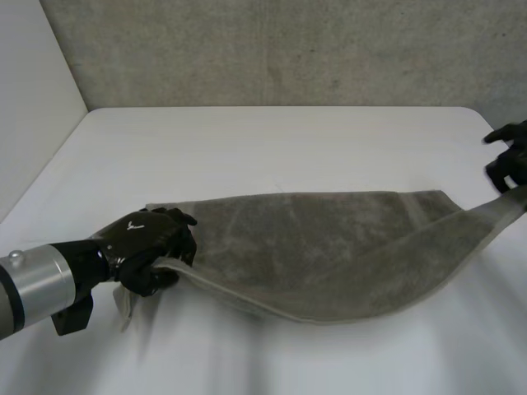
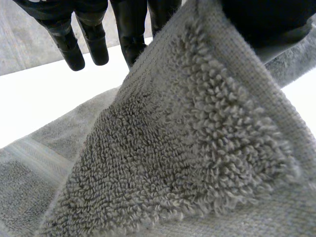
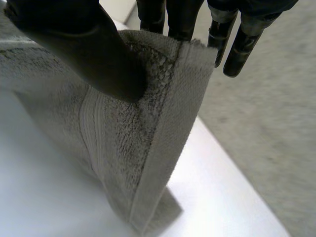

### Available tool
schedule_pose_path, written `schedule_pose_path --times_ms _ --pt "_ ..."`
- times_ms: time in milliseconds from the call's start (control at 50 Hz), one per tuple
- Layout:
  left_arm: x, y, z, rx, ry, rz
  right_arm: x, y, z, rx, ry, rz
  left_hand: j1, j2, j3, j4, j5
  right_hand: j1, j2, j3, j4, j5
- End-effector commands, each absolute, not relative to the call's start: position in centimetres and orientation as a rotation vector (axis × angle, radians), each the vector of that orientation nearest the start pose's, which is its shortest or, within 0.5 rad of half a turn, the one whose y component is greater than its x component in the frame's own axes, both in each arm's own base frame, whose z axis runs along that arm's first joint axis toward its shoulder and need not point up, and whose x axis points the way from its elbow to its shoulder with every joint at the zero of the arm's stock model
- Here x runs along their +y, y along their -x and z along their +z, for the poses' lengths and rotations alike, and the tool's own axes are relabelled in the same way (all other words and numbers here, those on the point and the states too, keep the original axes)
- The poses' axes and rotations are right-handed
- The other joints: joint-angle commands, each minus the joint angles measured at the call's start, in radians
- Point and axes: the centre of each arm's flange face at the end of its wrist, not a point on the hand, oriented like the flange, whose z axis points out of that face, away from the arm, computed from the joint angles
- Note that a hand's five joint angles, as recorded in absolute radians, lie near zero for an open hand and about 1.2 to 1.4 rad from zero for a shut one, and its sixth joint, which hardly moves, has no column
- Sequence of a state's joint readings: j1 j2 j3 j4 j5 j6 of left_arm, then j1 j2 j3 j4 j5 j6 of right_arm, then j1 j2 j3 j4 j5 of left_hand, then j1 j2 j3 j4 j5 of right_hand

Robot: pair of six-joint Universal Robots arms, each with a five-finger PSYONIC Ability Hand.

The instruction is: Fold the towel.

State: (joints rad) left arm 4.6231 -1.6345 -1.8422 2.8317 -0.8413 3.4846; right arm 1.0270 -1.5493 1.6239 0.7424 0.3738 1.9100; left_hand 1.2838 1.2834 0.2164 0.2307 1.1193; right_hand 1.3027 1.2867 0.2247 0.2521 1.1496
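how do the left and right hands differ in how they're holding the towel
The left hand grips the towel at its near left corner, over the table; the right hand grips its right end at the table's right edge. Towel bunches under the left hand but narrows to a strip toward the right hand. Both pinch it.

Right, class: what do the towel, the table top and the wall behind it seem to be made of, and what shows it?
Towel: grey-beige terry cloth, probably cotton, matte; looped pile and a flat woven border band show. Table: smooth white top with a soft sheen, perhaps laminate or painted board; unclear which. Wall: grey, speckled and rough, likely concrete or plaster.
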Motion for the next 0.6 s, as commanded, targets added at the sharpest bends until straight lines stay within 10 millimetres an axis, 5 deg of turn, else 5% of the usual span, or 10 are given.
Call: schedule_pose_path --times_ms 20,180,360,600 --pt "-23.1 21.2 21.0 -2.13 0.887 1.224 -27.9 -11.6 27.0 1.938 1.432 -1.591 -0.022 -0.022 -0.042 -0.056 -0.032 0.094 0.11 -0.05 -0.078 0.072" --pt "-27.1 21.0 20.4 -2.143 0.855 1.235 -30.1 -13.9 26.1 1.906 1.44 -1.501 -0.022 -0.022 -0.042 -0.056 -0.032 0.094 0.11 -0.05 -0.078 0.072" --pt "-31.1 21.7 18.4 -2.148 0.787 1.193 -35.1 -15.1 23.9 1.973 1.383 -1.522 -0.022 -0.022 -0.042 -0.056 -0.032 0.094 0.11 -0.05 -0.078 0.072" --pt "-34.3 21.7 15.3 -2.179 0.773 1.173 -38.7 -17.7 20.4 2.064 1.377 -1.609 -0.019 -0.019 -0.042 -0.056 -0.029 0.094 0.11 -0.05 -0.078 0.072"
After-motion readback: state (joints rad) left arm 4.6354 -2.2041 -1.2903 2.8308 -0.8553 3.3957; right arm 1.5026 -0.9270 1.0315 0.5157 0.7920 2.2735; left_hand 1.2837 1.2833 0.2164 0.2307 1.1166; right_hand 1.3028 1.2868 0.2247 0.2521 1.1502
